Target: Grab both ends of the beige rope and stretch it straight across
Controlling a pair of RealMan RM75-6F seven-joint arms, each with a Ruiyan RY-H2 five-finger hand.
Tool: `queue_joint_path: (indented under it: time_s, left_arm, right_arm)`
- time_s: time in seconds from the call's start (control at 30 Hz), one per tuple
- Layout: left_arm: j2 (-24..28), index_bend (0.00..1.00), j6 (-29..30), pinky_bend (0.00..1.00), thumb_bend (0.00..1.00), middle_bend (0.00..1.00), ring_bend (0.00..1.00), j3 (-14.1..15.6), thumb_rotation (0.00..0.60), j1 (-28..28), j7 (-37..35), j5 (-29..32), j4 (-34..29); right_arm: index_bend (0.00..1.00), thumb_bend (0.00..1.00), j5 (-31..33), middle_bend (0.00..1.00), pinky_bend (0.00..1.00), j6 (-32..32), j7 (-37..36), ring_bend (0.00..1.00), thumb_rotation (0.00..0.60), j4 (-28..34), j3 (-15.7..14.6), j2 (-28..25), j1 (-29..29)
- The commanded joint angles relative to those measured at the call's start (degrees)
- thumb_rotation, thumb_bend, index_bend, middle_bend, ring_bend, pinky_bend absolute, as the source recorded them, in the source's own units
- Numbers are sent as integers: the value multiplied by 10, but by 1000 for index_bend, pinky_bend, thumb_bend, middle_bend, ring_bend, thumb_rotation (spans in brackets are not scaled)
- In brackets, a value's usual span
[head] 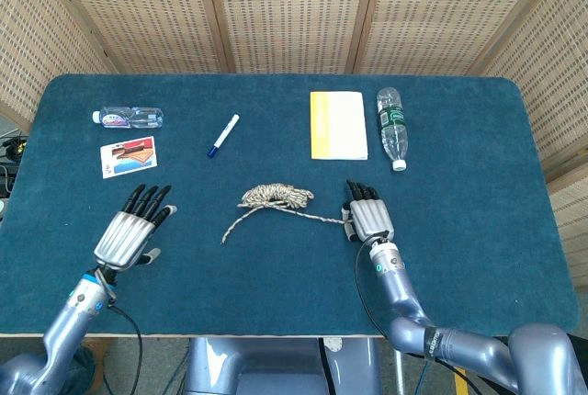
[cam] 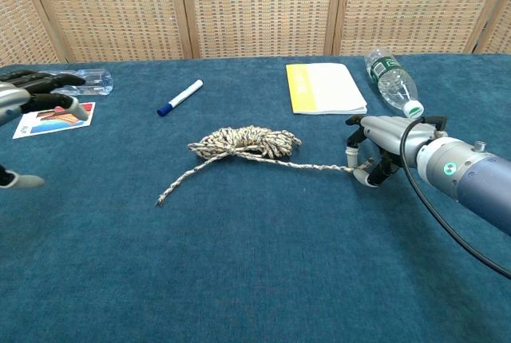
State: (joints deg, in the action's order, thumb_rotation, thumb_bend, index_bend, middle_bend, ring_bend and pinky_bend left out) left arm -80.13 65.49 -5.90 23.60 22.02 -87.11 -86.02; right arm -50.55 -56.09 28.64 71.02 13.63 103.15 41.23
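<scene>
The beige rope (head: 274, 197) (cam: 243, 142) lies mid-table as a coiled bundle. One loose end (cam: 162, 199) trails toward the front left. The other strand runs right to my right hand (head: 366, 213) (cam: 382, 145), which pinches that end against the cloth. My left hand (head: 131, 230) (cam: 32, 96) hovers over the left part of the table with fingers spread and nothing in it, well left of the rope's free end (head: 225, 239).
At the back left lie a small water bottle (head: 128, 118) and a picture card (head: 128, 156). A blue-capped marker (head: 223, 135) lies behind the rope. A yellow notepad (head: 337, 125) and a green-labelled bottle (head: 391, 126) lie at the back right. The table's front edge (head: 276, 333) is near.
</scene>
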Motion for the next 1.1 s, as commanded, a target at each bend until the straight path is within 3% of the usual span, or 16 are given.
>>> queue_joint_path:
  time_s: [0.03, 0.27, 0.6, 1.1]
  left_arm:
    - [-34, 305, -35, 0, 231, 0, 0, -17, 600, 27, 17, 40, 8]
    - [-67, 371, -83, 0, 239, 0, 0, -36, 600, 56, 3, 104, -4]
    - [-157, 411, -107, 0, 238, 0, 0, -66, 600, 102, -3, 177, 60]
    - [-216, 435, -113, 0, 242, 0, 0, -75, 600, 127, 17, 264, 106]
  right_arm:
    - [630, 471, -1, 0, 87, 0, -1, 0, 600, 1, 0, -1, 0]
    - [634, 472, -4, 0, 87, 1, -8, 0, 600, 0, 1, -1, 0]
    - [640, 471, -3, 0, 87, -2, -11, 0, 600, 5, 2, -3, -2]
    - [642, 471, 5, 0, 87, 0, -13, 0, 600, 8, 4, -9, -3]
